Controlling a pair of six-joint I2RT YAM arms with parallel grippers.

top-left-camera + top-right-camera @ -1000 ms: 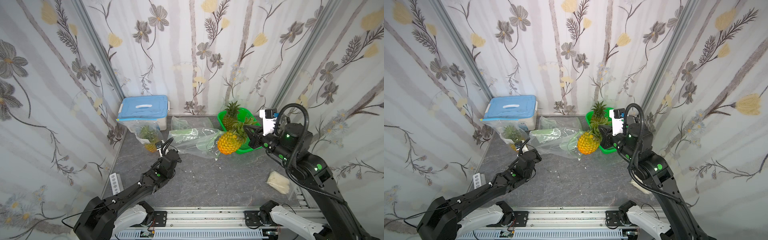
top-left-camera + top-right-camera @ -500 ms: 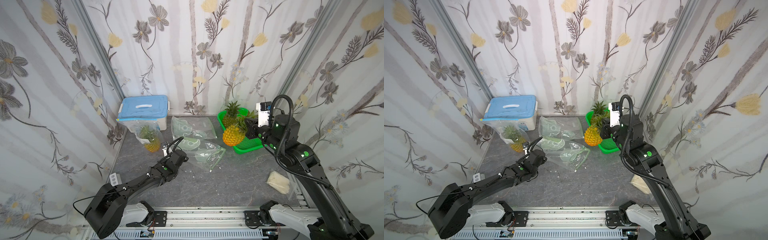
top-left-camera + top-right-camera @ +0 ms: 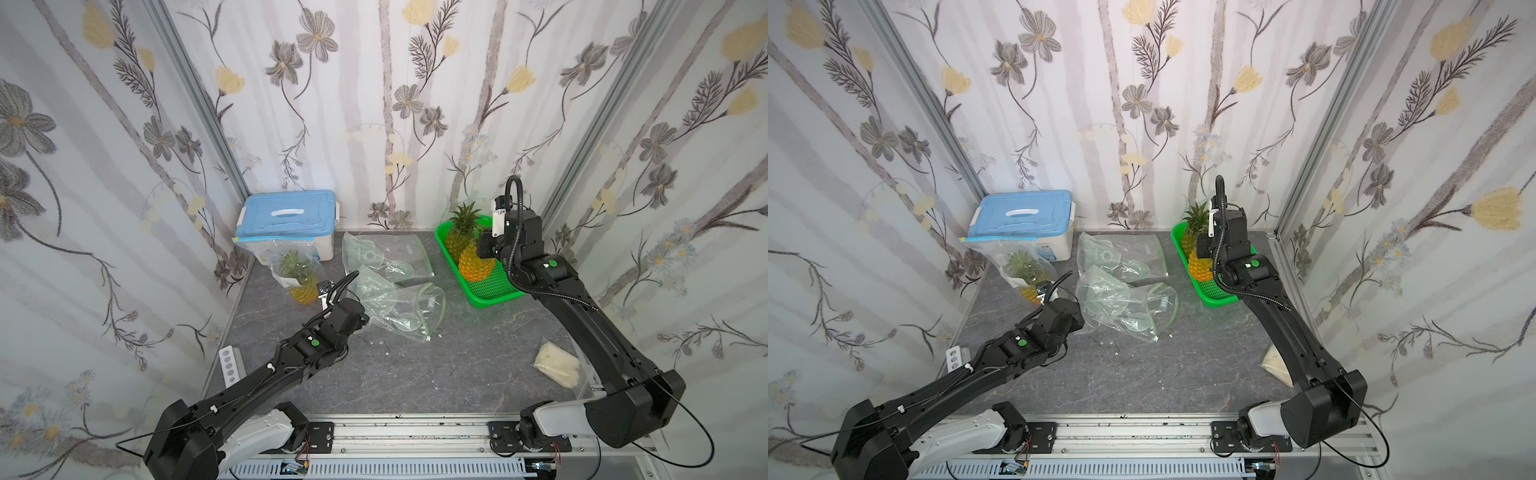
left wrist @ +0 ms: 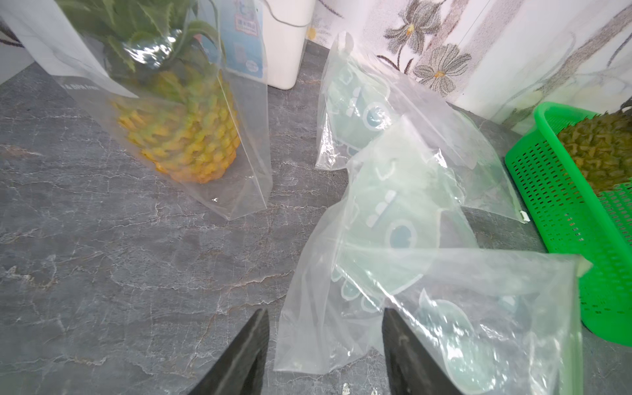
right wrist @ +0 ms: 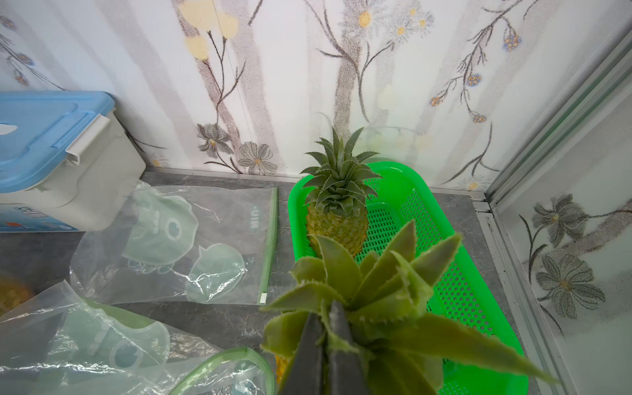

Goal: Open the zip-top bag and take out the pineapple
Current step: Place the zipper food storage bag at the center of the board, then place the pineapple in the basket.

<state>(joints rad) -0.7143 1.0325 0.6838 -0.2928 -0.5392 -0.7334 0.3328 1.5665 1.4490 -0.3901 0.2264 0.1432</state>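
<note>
The zip-top bag [image 3: 399, 303] lies crumpled on the grey table with its green zip mouth gaping; it also shows in the other top view [image 3: 1125, 303]. My left gripper [image 4: 325, 314] is open, and a loose corner of the bag [image 4: 427, 273] lies beyond its fingertips. My right gripper [image 5: 328, 314] is shut on a leaf of the pineapple's crown [image 5: 386, 290]. The pineapple [image 3: 476, 264] hangs over the near end of the green tray [image 3: 494, 286], outside the bag.
A second pineapple [image 3: 459, 232] stands at the tray's far end. A flat empty bag [image 3: 386, 253] lies by the back wall. A bagged pineapple [image 3: 299, 278] leans on a blue-lidded box [image 3: 286, 216]. A white packet [image 3: 557, 365] lies at the front right.
My left gripper has opened and let go of the bag, which has dropped onto the table. My right arm has carried the pineapple to the right, over the green tray.
</note>
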